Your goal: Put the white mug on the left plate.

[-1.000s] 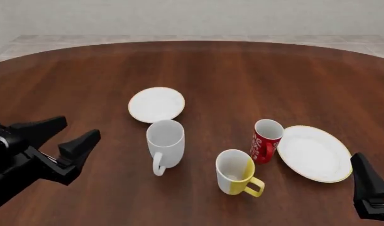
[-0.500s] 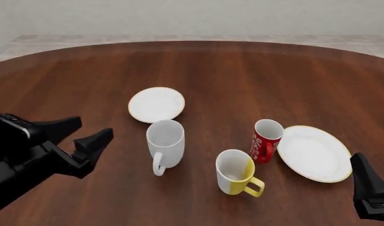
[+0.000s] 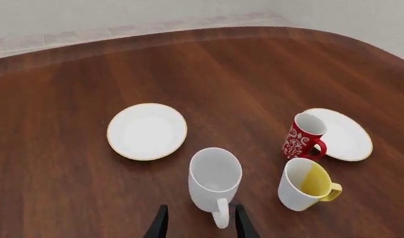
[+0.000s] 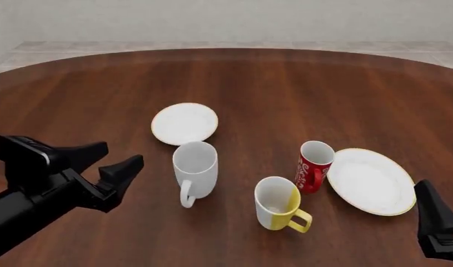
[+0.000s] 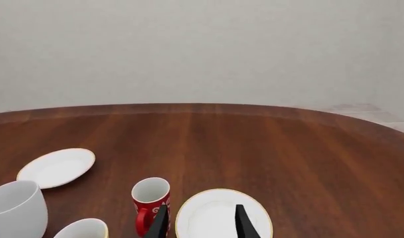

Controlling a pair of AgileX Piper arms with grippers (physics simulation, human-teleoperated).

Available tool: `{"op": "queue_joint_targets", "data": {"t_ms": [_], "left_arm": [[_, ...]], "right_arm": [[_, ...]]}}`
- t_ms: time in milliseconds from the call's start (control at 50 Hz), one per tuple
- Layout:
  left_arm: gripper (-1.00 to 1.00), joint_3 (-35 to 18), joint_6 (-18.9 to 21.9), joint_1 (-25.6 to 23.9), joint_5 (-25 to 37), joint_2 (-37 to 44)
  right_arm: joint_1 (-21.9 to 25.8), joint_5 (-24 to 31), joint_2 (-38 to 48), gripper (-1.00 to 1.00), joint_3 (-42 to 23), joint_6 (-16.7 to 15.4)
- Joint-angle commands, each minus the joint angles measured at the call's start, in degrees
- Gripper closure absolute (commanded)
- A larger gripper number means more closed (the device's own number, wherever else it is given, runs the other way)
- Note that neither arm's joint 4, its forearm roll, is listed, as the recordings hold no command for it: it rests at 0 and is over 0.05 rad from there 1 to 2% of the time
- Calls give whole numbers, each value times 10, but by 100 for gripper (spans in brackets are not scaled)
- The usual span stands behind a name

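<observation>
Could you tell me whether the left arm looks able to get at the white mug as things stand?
Probably yes. The left gripper is open and points at the white mug, with only bare table between them. The mug stands upright, apart from the other mugs, its handle facing the arms' side.

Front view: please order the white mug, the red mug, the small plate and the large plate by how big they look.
1. Large plate
2. Small plate, though it is farther away
3. White mug
4. Red mug
</observation>
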Motion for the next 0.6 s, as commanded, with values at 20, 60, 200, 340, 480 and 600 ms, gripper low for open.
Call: {"op": "queue_joint_targets", "data": {"t_ms": [20,60,200,340,480,600], "left_arm": [[-100,2,-4,-16,-13,14],[-100,3,-8,-18,-18,20],[-100,-4,-13,-24,-25,33],[-100,-11,-19,-28,-29,44],[-100,-18,-27,-20,-34,54],[-100,-20,-40,-23,-45,71]], "right_arm": [[-1,-1,0,-100,0,1],[-1,-1,0,-100,0,1],[-2,-2,0,-100,0,2],[-2,-2,0,-100,0,3],[-3,-3,0,-100,0,4],[-4,-3,0,-100,0,4]]}}
